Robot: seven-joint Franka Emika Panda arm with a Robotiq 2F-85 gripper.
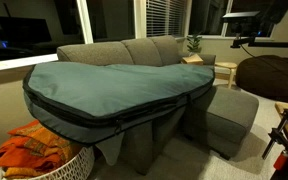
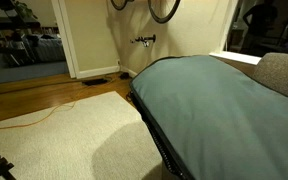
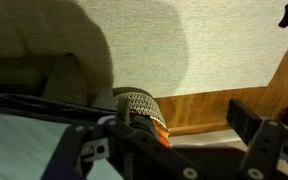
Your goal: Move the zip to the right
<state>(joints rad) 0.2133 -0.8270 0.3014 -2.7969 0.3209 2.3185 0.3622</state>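
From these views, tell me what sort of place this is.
Likely a home living room: grey sofa and ottoman, pale rug on wooden floor, potted plant.

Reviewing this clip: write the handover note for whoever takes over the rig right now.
Pincer: open, empty, in the air, looking down past the basket.
Zipper band edges the teal-grey bag lying over the sofa; the zip itself is too small to pick out.
Done: no grip made.
Left: find the zip, grip it, slide it right.

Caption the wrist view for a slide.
Open gripper near the teal bag; basket of orange cloth, pale rug and wood floor beyond.
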